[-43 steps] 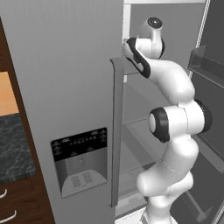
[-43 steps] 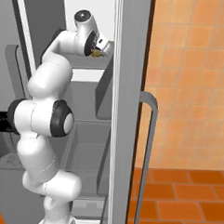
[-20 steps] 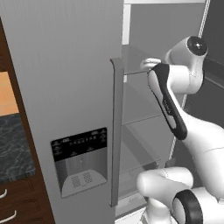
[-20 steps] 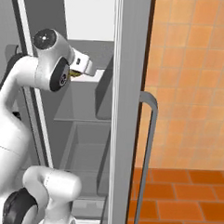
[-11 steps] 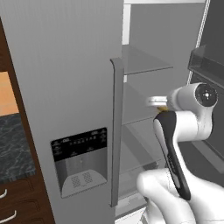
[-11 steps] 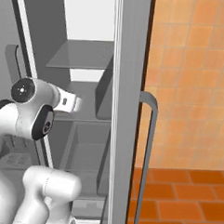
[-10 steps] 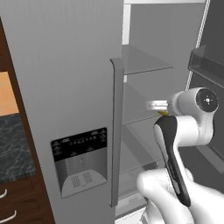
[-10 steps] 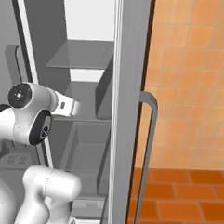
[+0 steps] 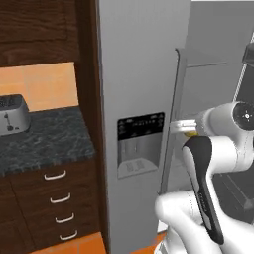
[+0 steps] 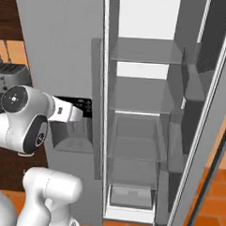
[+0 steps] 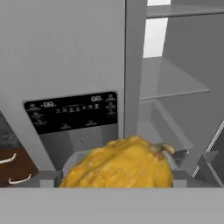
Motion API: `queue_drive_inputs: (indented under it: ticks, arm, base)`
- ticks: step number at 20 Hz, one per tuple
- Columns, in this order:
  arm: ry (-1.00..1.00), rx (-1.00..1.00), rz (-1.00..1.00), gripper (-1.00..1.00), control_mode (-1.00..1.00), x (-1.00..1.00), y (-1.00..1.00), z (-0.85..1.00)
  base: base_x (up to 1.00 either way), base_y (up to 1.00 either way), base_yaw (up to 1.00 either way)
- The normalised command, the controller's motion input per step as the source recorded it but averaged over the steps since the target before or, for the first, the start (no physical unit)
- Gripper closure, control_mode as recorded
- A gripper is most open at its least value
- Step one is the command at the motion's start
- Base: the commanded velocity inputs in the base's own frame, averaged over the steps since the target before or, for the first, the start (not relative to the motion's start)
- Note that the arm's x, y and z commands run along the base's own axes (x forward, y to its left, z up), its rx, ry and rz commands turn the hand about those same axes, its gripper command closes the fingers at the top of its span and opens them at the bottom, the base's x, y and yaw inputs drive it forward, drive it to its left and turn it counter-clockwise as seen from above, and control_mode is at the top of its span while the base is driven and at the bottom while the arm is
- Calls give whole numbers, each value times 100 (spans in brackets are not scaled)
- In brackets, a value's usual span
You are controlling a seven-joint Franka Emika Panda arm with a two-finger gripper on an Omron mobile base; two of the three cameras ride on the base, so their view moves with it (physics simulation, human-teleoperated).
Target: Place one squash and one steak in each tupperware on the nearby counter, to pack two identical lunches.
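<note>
One squash (image 11: 120, 164) sits gripped between the spread fingers, its stem end toward one side. Beyond the gripper (image 9: 179, 126) stands the fridge's dispenser panel (image 11: 72, 111); the counter (image 9: 44, 139) lies well off to the side, beyond it.

The white arm was folded at its elbow, forearm level, reaching toward the fridge door's dispenser panel (image 9: 140, 130). Its gripper (image 9: 182, 127) stood wide, clasped around a yellow squash (image 11: 117, 166).
</note>
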Motion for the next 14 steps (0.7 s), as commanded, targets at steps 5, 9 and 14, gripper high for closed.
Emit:
queue_drive_inputs:
  ticks: [5,9,14]
  arm:
    - [0,0,0,100,100,0,0,0]
    - [0,0,0,100,100,0,0,0]
    - [0,0,0,100,100,0,0,0]
  base:
    - [-5,100,10]
    - [5,100,0]
    - [35,100,1]
